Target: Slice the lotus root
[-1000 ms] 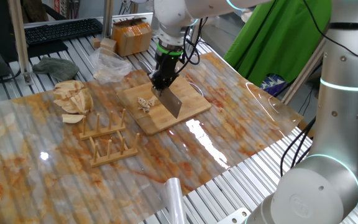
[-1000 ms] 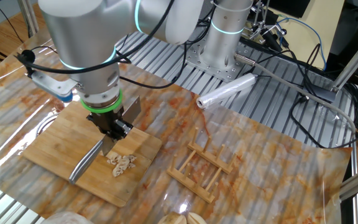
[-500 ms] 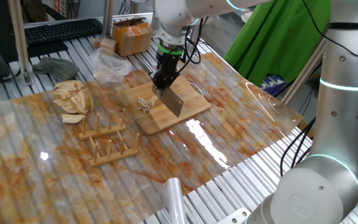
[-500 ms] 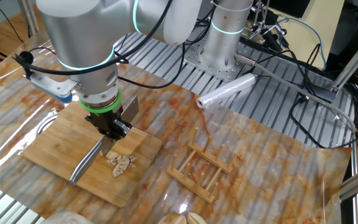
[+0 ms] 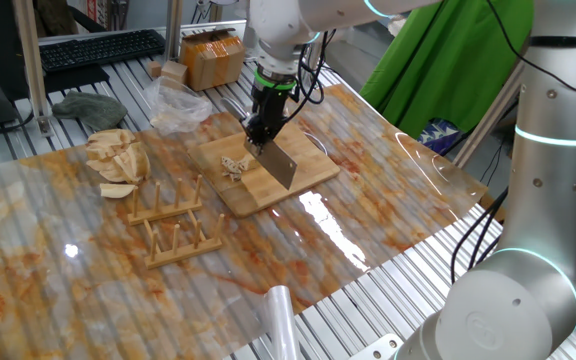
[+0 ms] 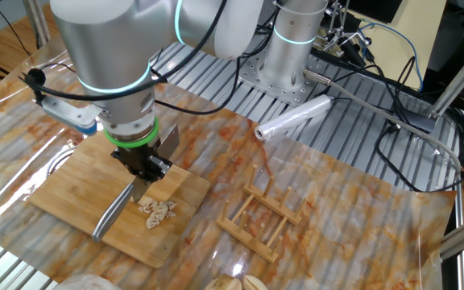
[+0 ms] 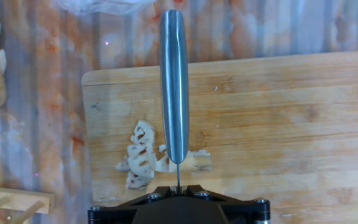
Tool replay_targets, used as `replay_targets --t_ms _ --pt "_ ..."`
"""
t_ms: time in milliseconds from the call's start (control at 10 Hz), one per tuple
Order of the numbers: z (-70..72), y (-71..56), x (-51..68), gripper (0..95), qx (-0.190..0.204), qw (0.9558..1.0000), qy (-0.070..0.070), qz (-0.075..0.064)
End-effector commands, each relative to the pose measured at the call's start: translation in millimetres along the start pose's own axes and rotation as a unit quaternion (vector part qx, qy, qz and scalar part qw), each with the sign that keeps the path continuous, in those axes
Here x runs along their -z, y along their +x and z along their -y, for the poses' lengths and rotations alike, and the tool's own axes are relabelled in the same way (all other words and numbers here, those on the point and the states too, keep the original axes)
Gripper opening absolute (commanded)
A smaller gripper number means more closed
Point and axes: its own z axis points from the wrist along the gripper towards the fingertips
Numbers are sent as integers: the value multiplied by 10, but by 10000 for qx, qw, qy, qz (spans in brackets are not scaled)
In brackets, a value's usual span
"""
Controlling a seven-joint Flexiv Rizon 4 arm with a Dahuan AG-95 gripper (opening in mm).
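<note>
- Gripper [image 6: 142, 167]: its black fingers are clamped on the blade of the cleaver [image 7: 174, 87], near the handle. The handle sticks out from the gripper; in the hand view only a dark housing edge of the gripper shows at the bottom of the frame.
- Cleaver: a flat grey steel blade; its handle is seen from above in the hand view as a narrow rounded bar. In one fixed view the broad rectangular face [image 5: 277, 165] hangs below the wrist, over the board.
- Lotus root [image 7: 143, 155]: pale beige thin slices with round holes lie on the left of the handle, and a small tan chunk lies under and just right of it. Whether the edge touches the chunk cannot be told.
- Cutting board [image 7: 278, 124]: rectangular light wood with visible grain; its right end is cut off in the hand view.
- Table cover [image 5: 388, 200]: glossy clear sheet over an orange-stained, ribbed surface.
- Wooden rack [image 5: 173, 225]: pegged slats, near-left of the board.
- Heap of pale wedges [image 5: 116, 160]: far-left of the rack, on the table cover.
- Plastic-wrap roll [image 6: 292, 118]: white cylinder near the arm base.
</note>
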Motion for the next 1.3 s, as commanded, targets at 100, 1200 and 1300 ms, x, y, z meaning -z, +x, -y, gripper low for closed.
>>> replay_targets --t_ms 100,1200,1300 --pt "-11 -58 -212 0 -14 10000 -60 55" --pt "-28 -29 -95 0 -130 9999 -109 -12" --pt "-25 -18 -52 0 -135 9999 -104 -8"
